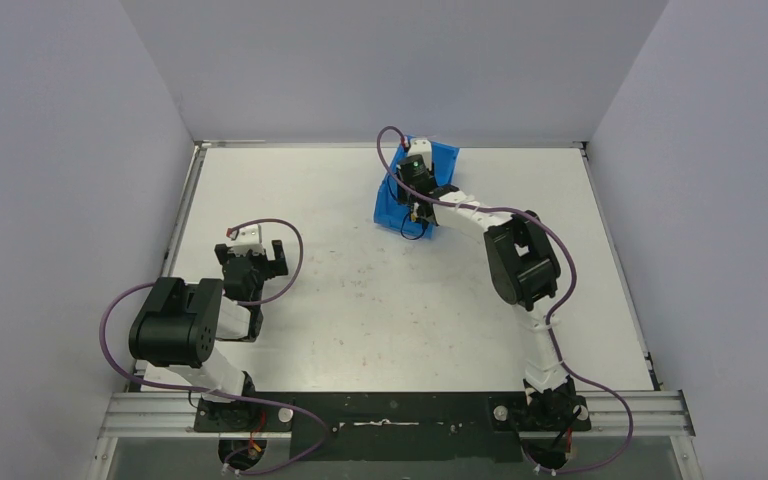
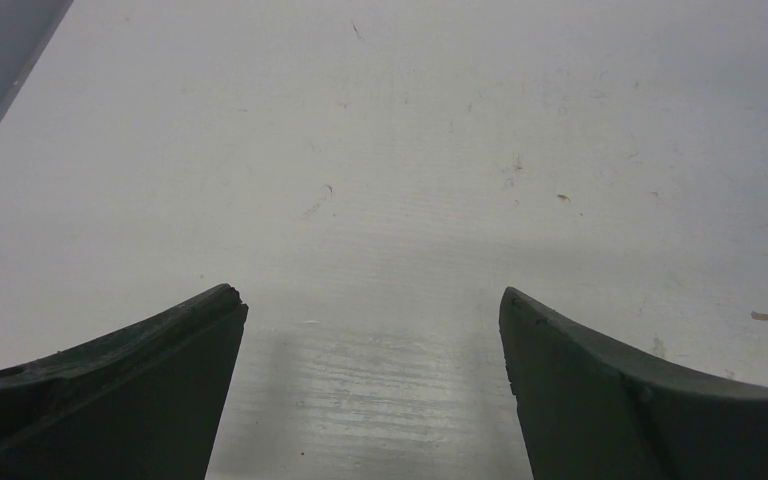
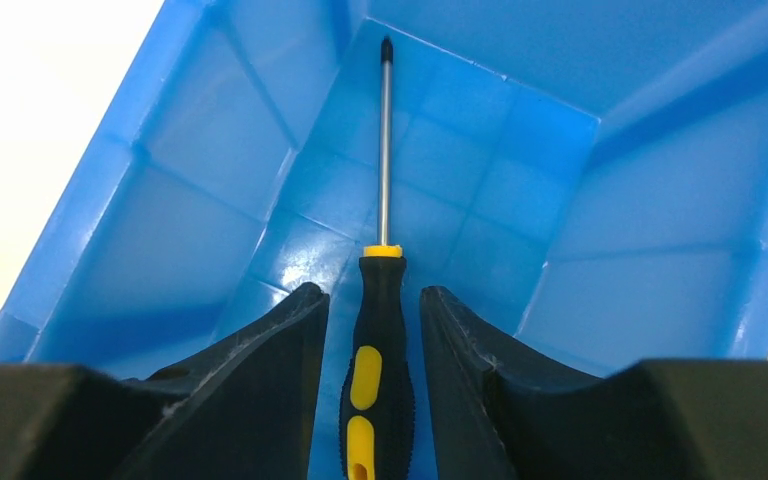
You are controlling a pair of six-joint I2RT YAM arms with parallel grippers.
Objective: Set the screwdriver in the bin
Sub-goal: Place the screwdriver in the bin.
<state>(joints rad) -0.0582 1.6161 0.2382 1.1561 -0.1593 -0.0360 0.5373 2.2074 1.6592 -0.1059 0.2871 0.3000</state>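
Blue bin [image 3: 200, 170], screwdriver [image 3: 384, 160] handle cut off between right gripper [image 3: 373, 292] fingers, slim gaps, hold unclear.

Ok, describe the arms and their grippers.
The left arm and right arm mix bulky black joint housings with white links, each trailed by a looping purple cable. Their fingers are dark, curved, tapering wedges.

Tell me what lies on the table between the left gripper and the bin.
Nothing: in the top external view the table between the left gripper and the bin is bare, with only faint scuffs.
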